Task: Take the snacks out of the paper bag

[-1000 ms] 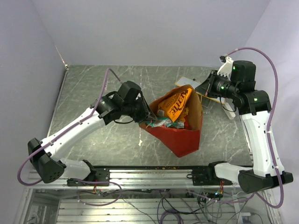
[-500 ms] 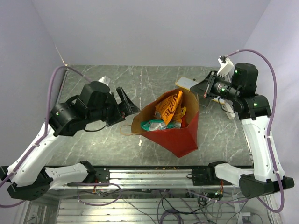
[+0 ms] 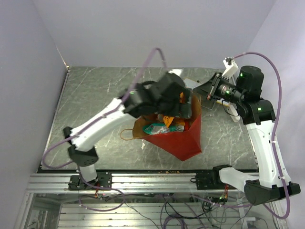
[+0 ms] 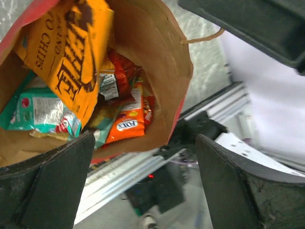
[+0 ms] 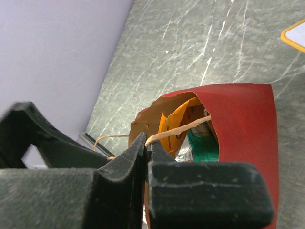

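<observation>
The paper bag (image 3: pixel 183 140), red outside and brown inside, stands on the table with its mouth facing up. My right gripper (image 3: pixel 210 93) is shut on one tan loop handle (image 5: pixel 190 127) and lifts the bag's (image 5: pixel 243 119) rim. My left gripper (image 3: pixel 180 102) hovers open over the mouth, fingers (image 4: pixel 47 186) wide apart with nothing between them. The snacks sit inside: a big orange chip bag (image 4: pixel 66 47), a teal packet (image 4: pixel 40 112), a small orange packet (image 4: pixel 126 126) and a dark-red one (image 4: pixel 125 71). The teal packet (image 3: pixel 155 128) also shows from above.
A flat white-and-tan card (image 3: pixel 193 85) lies behind the bag, its yellow edge (image 5: pixel 295 36) at the right wrist view's corner. The bag's second handle (image 3: pixel 127 134) loops out over the table at the left. The aluminium rail (image 3: pixel 152 179) runs along the near edge.
My left gripper let go of the bag's left rim, opened wide, pulled away to the left, then swung up and right over the bag's mouth. The right gripper kept its hold on the handle.
</observation>
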